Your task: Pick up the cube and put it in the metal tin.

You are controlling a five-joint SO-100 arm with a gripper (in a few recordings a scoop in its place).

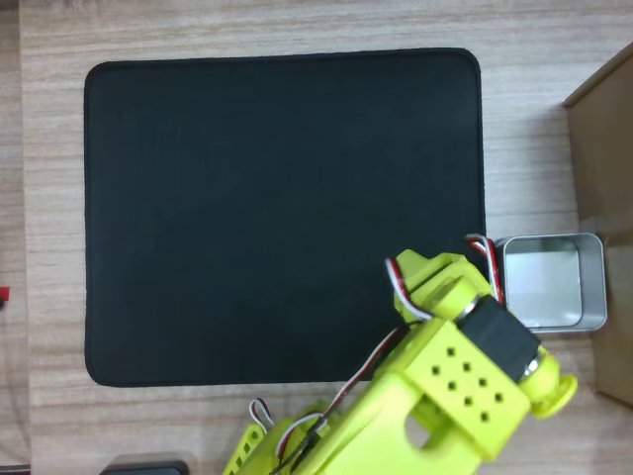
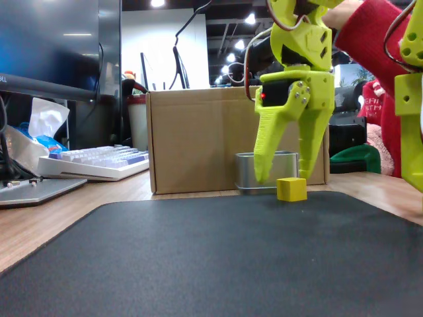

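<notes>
- Lime-yellow two-finger gripper (image 2: 285, 177): pointed straight down in the fixed view, fingers spread wide, nothing held between them.
- Fingertips: just above the small bright yellow cube (image 2: 291, 189), one tip to the left of it in the fixed view, the other above its right edge; contact with the cube not determinable.
- Small bright yellow cube: resting on the black rectangular mat (image 2: 218, 257) near its far edge in the fixed view, upright, plain faces.
- Silver-grey rectangular metal tin (image 1: 551, 282): open side up, rounded corners, shiny rim, interior bare where visible.
- Tin position, overhead view: on the light wood-grain surface (image 1: 297, 25), just beside the right edge of the mat (image 1: 277, 208), with the lime-yellow arm (image 1: 445, 376) overlapping its left rim.
- Tin position, fixed view (image 2: 264, 170): behind the cube and the fingers, in front of the brown cardboard box (image 2: 198, 139).
- Brown cardboard box, overhead view (image 1: 603, 198): at the right edge of the picture, just beside the tin.
- Arm, overhead view: entering from the lower edge, red, white and black wires running along it, covering the lower right corner of the mat.
- White keyboard (image 2: 96, 162): on the surface at left in the fixed view, well apart from the mat.
</notes>
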